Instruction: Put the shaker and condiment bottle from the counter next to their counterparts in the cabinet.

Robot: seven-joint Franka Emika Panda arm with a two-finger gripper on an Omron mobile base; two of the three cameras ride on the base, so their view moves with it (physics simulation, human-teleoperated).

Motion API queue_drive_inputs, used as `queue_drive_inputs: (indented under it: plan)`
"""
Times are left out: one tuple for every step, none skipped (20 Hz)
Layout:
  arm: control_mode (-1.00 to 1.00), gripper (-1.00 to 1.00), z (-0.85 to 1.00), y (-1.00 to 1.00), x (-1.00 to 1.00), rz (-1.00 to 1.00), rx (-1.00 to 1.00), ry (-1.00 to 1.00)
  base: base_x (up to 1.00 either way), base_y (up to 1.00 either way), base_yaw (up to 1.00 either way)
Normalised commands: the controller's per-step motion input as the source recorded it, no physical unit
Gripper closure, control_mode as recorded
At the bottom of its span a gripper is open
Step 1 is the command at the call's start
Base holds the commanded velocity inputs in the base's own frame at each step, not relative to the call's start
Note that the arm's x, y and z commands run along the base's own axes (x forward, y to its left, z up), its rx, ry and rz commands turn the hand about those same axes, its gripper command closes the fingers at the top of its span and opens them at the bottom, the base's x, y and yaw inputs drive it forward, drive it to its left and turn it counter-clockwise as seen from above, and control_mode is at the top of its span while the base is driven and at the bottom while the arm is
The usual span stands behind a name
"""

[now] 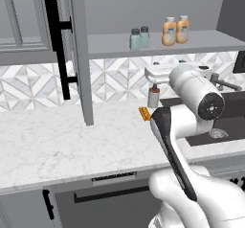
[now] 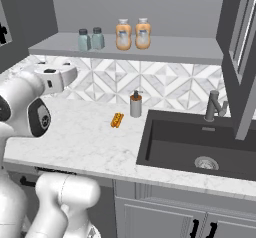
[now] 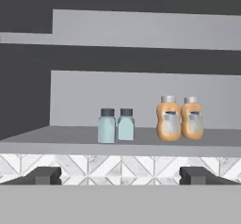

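Two teal-grey shakers with dark caps (image 3: 107,125) (image 3: 125,124) stand side by side on the cabinet shelf (image 3: 56,136). Just to their right stand two orange-tan condiment bottles (image 3: 168,118) (image 3: 192,118), with a small gap between them. The left base view shows the same shaker pair (image 1: 139,38) and bottle pair (image 1: 175,30) on the shelf (image 1: 206,41). My gripper (image 3: 120,176) is open and empty. It hangs back from the shelf, slightly above its edge, over the counter (image 1: 57,141). The hand (image 1: 158,74) faces the wall.
A grey pump dispenser (image 1: 153,96) and a flat orange ridged object (image 1: 144,113) sit on the counter under the hand. The open cabinet door (image 1: 79,54) with its black bar handle (image 1: 60,45) juts out at left. The dark sink (image 2: 200,142) and faucet (image 2: 214,106) lie to the right.
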Motion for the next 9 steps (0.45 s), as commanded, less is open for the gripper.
queue_drive_inputs:
  plan:
    - [-1.00, -1.00, 0.00, -0.17, -1.00, 0.00, 0.00, 0.00, 0.00, 0.00, 0.00]
    - [-1.00, -1.00, 0.00, -0.15, -1.00, 0.00, 0.00, 0.03, 0.00, 0.00, 0.00]
    - [-1.00, -1.00, 0.00, -0.15, -1.00, 0.00, 0.00, 0.06, 0.00, 0.00, 0.00]
    - [-1.00, -1.00, 0.00, -0.15, -1.00, 0.00, 0.00, 0.06, 0.00, 0.00, 0.00]
    - [-1.00, -1.00, 0.00, -0.14, -1.00, 0.00, 0.00, 0.07, 0.00, 0.00, 0.00]
    - [-1.00, -1.00, 0.00, -0.15, -1.00, 0.00, 0.00, 0.07, 0.00, 0.00, 0.00]
    - [-1.00, -1.00, 0.00, -0.14, -1.00, 0.00, 0.01, 0.08, 0.00, 0.00, 0.00]
    - [-1.00, -1.00, 0.00, -0.16, -1.00, 0.00, 0.01, 0.08, 0.00, 0.00, 0.00]
    - [-1.00, -1.00, 0.00, -0.16, -1.00, 0.00, 0.01, 0.07, 0.00, 0.00, 0.00]
